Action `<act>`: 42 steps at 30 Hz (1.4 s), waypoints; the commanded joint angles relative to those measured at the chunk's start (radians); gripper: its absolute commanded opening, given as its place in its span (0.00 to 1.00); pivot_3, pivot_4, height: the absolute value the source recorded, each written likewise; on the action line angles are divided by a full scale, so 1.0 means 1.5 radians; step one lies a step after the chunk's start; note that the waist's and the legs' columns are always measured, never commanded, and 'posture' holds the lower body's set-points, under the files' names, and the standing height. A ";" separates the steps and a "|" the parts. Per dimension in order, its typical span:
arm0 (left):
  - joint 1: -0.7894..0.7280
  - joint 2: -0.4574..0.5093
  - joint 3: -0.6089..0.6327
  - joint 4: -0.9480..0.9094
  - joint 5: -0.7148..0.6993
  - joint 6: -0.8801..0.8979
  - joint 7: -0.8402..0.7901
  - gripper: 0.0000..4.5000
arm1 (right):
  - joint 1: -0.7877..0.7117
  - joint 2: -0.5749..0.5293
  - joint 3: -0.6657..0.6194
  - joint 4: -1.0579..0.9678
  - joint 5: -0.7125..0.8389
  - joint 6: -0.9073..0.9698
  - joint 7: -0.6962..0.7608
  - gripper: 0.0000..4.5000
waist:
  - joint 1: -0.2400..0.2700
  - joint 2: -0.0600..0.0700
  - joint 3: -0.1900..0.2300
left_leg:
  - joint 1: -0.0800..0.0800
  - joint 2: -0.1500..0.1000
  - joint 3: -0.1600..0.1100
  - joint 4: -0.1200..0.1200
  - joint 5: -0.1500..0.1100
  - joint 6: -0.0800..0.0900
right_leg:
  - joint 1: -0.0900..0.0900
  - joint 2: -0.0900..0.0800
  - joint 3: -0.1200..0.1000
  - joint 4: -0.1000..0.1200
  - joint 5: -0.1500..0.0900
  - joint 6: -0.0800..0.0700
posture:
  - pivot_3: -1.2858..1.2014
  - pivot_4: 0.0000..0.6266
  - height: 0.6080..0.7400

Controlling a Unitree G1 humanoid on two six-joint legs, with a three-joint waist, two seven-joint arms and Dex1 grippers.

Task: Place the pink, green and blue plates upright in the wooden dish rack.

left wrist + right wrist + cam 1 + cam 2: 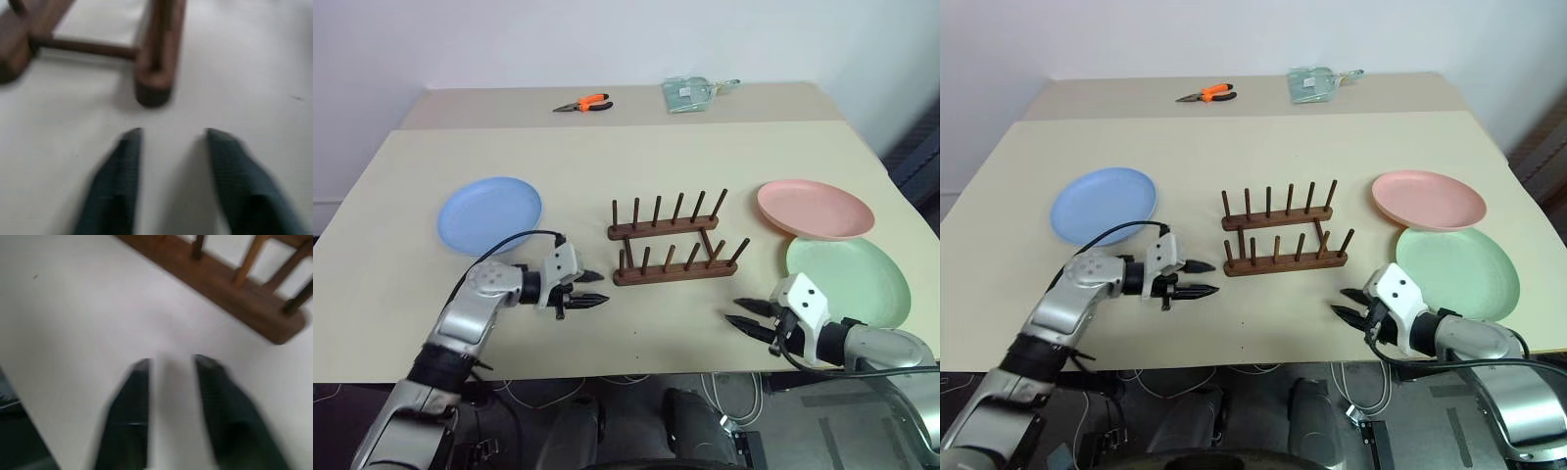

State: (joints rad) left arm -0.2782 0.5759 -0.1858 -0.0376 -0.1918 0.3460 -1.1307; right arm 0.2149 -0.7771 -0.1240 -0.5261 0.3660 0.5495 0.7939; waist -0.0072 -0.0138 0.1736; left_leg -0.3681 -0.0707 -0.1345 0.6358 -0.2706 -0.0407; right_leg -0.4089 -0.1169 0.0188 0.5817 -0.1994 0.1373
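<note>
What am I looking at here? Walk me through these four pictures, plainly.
A two-armed robot stands at a beige table. The two wide pictures come from its head camera; the two close-ups come from cameras on its wrists, looking along the black fingers. On the table: a wooden dish rack, a blue plate, a pink plate partly over a green plate, pliers and a small packet. The left gripper and right gripper hold nothing.
</note>
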 commanded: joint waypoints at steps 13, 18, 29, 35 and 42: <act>-0.049 -0.204 -0.032 0.062 0.119 0.064 0.377 0.25 | -0.246 0.110 0.154 0.254 -0.238 -0.097 -0.199 0.01 | 0.012 -0.001 -0.001 | -0.001 -0.002 -0.001 0.007 0.000 0.000 | 0.002 0.000 0.000 0.001 0.000 -0.001 | 0.52 0.24 1.00; -0.077 -0.208 -0.027 0.086 0.108 0.049 0.381 0.25 | -0.298 0.121 0.145 0.307 -0.255 -0.126 -0.208 0.01 | 0.012 0.000 -0.002 | 0.000 -0.002 -0.001 0.006 0.000 0.000 | 0.002 0.000 -0.001 0.002 0.001 0.000 | 0.52 0.24 1.00; -0.031 -0.161 -0.037 -0.048 0.036 0.038 0.274 0.25 | -0.215 -0.143 -0.008 0.194 -0.271 -0.151 -0.071 0.81 | 0.011 0.002 0.000 | -0.003 -0.002 0.000 0.006 -0.001 0.001 | 0.000 0.000 0.000 0.001 0.001 0.001 | 0.52 0.24 1.00; -0.025 -0.173 -0.046 -0.082 0.001 0.048 0.245 0.25 | -0.229 -0.214 0.023 0.314 -0.369 -0.264 -0.096 0.81 | 0.012 0.001 0.000 | -0.003 -0.001 0.001 0.006 -0.001 0.001 | 0.000 0.000 0.000 0.000 0.000 0.000 | 0.52 0.24 1.00; -0.026 -0.181 -0.035 -0.109 -0.020 0.061 0.250 0.25 | -0.309 -0.200 0.096 0.510 -0.467 -0.379 -0.169 0.51 | 0.011 0.002 0.000 | -0.003 -0.002 0.001 0.007 -0.001 0.001 | 0.000 0.000 0.000 0.000 0.001 -0.002 | 0.52 0.24 1.00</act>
State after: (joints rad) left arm -0.3124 0.3020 -0.2542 -0.1467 -0.1998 0.4350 -0.7564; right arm -0.2166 -1.0756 0.0302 0.2149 -0.3079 0.0234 0.5748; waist 0.0096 -0.0114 0.1734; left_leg -0.3727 -0.0732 -0.1323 0.6455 -0.2718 -0.0390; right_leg -0.4090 -0.1175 0.0193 0.5816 -0.1972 0.1341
